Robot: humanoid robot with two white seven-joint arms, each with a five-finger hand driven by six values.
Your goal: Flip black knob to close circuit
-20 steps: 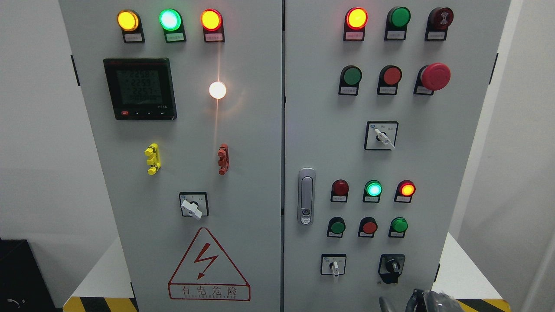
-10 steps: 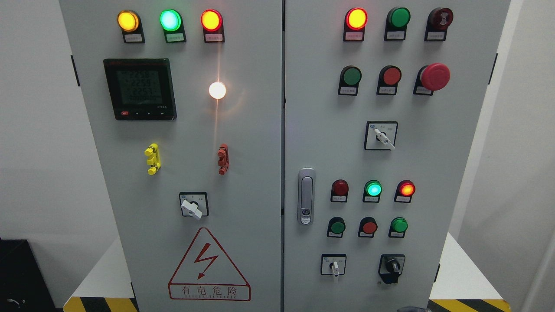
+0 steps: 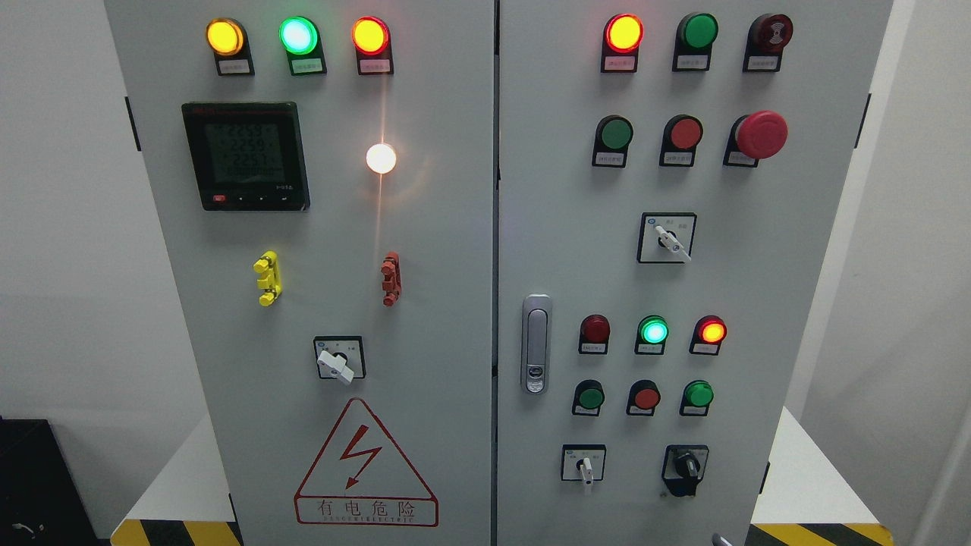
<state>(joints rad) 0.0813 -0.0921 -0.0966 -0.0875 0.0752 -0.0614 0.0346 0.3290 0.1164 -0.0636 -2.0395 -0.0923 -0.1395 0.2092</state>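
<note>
The black knob (image 3: 685, 464) sits in a black square plate at the lower right of the grey cabinet's right door (image 3: 758, 303). Its grip stands roughly upright, leaning slightly left. Nothing touches it. Only a tiny pale sliver of my right hand (image 3: 718, 540) shows at the bottom edge, below and slightly right of the knob. My left arm is out of the picture.
Left of the black knob is a white-handled selector (image 3: 584, 464). Above it are a row of push buttons (image 3: 645, 396) and lit indicator lamps (image 3: 653, 331). A door latch (image 3: 536, 345) is at the centre seam. A red mushroom stop button (image 3: 761, 135) protrudes at the upper right.
My right hand, seen a second ago at the bottom edge below the knob, has dropped almost wholly out of the picture. The knob and lamps look unchanged.
</note>
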